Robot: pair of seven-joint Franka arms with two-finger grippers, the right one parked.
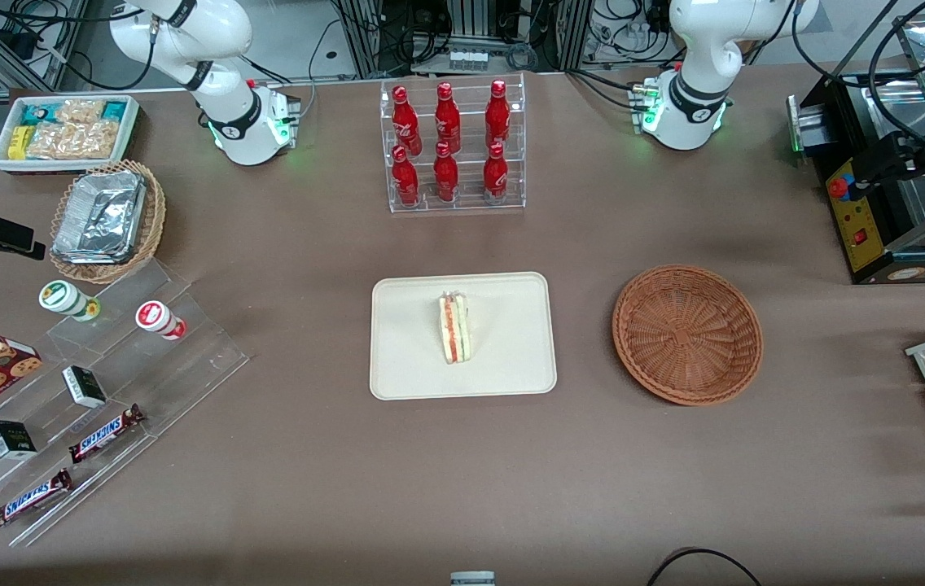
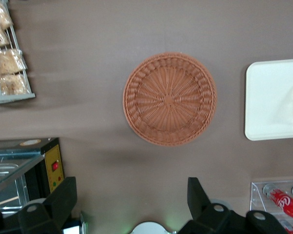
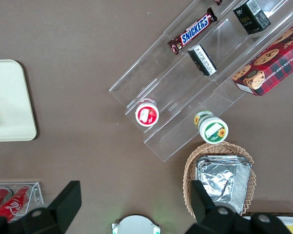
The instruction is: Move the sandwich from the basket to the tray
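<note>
sandwich (image 1: 455, 328): sitting on the tray, about mid-tray, standing on edge with the red-orange and green filling stripes facing up

tray (image 1: 409, 370): cream rectangle on the brown table, just beside the basket with a strip of table between them

basket (image 1: 687, 334): reddish-brown wicker bowl, nothing in it, lies toward the working arm's end from the tray

gripper (image 2: 129, 202): hanging high above the table, looking straight down with the basket below it; jaws spread wide, nothing between them

cola bottle rack (image 1: 453, 146): clear stand with six red bottles, farther from the front camera than the tray
</note>
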